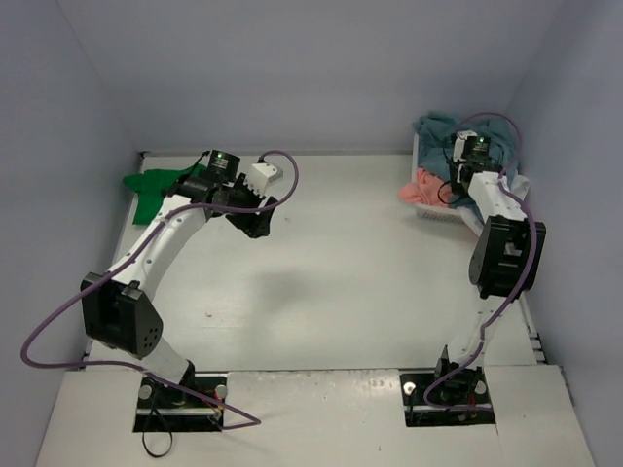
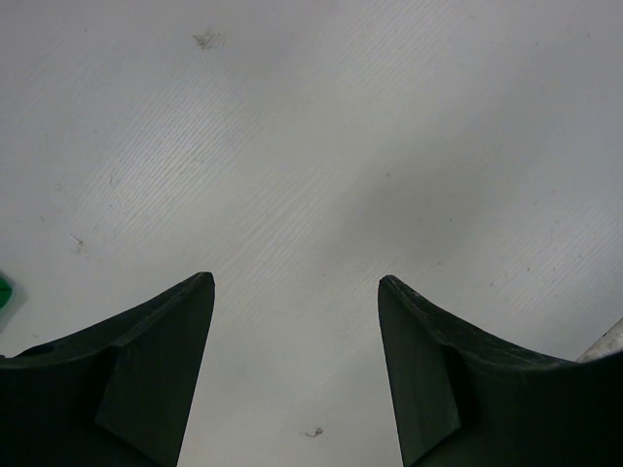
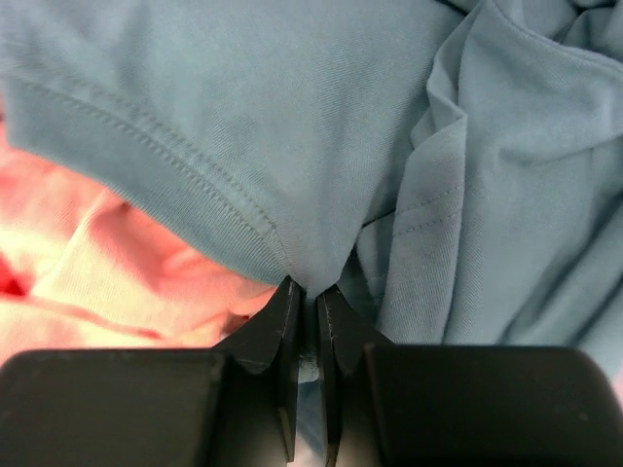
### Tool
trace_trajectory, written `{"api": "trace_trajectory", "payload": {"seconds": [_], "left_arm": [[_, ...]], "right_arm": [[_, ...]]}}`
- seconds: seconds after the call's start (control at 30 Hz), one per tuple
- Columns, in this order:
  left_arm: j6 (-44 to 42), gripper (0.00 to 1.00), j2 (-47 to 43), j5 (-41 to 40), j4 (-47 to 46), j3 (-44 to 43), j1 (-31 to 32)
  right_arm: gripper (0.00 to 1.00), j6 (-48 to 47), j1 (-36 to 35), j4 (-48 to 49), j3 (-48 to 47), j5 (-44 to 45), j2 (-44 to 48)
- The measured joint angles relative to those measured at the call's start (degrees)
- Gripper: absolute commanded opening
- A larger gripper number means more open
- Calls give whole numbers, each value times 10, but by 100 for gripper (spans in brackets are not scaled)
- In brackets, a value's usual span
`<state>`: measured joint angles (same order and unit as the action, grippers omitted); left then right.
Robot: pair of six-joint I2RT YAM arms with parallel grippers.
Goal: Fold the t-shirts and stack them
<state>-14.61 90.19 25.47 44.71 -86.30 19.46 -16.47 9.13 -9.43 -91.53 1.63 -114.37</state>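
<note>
Both arms stretched forward.
Left end effector (image 2: 295,282) gapes at ten o'clock; right end effector (image 3: 307,289) pinches blue t-shirt (image 3: 292,117) at two.

The teal t-shirt (image 3: 292,97) is soft matt knit cloth; the table (image 2: 341,146) is matt, finely ridged.

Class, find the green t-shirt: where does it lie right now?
In the top view, the green t-shirt lies crumpled at the far left edge of the table, just behind the left arm.

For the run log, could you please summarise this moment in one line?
right tool: shut on teal t-shirt | left tool: open, empty, over table
</note>
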Motion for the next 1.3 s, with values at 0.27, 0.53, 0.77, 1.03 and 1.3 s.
{"api": "trace_trajectory", "payload": {"seconds": [0.27, 0.53, 0.77, 1.03, 1.3], "left_arm": [[-3, 63, -3, -17, -2, 10, -5], [-7, 63, -3, -37, -5, 23, -15], [-8, 63, -2, -41, -3, 28, -17], [-8, 63, -2, -40, 0, 28, -17], [-8, 63, -1, -37, 3, 27, -17]], "right_arm": [[0, -19, -17, -73, -75, -37, 73], [0, -37, -98, -127, -211, -54, 188], [0, -59, -113, -131, -210, -59, 223], [0, -61, -61, -125, -118, -66, 171], [39, -63, -50, -100, -104, -54, 78]]}}
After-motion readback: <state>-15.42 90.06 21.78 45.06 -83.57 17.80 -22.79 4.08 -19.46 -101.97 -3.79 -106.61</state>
